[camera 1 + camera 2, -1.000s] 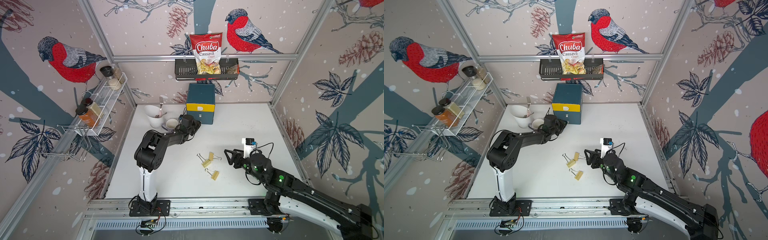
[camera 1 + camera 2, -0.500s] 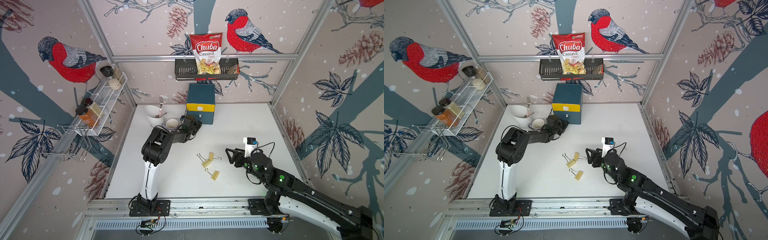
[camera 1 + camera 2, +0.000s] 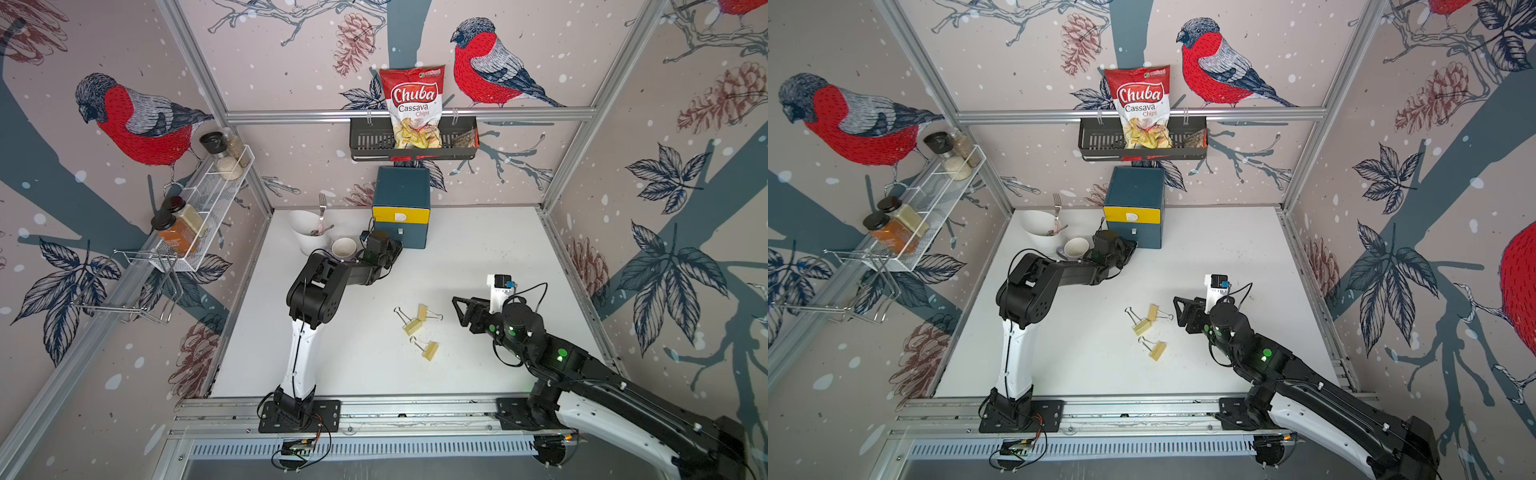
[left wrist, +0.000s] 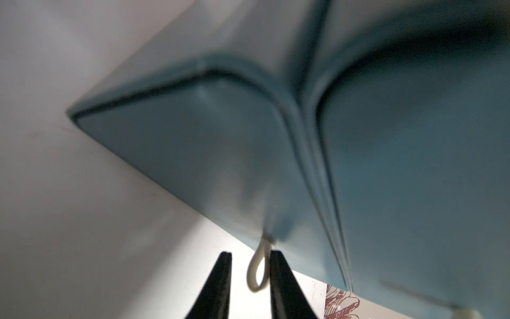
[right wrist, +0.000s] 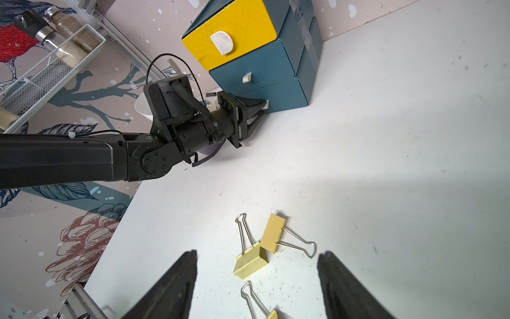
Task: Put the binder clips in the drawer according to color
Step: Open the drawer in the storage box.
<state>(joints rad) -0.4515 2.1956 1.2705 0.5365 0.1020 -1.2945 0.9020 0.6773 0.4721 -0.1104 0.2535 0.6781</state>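
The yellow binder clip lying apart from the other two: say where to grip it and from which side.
Grip the lone clip by its yellow body, straight down from above, the open right gripper closing across the body's width. The body stands proud of the table; its thin wire handles lie flat and probably offer little to pinch. The touching pair lies clear, leaving finger room.

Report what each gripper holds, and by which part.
Nothing is held yet. The left gripper straddles the bottom drawer's white pull, a gap showing on one side. The right gripper is open and empty near the yellow binder clips.
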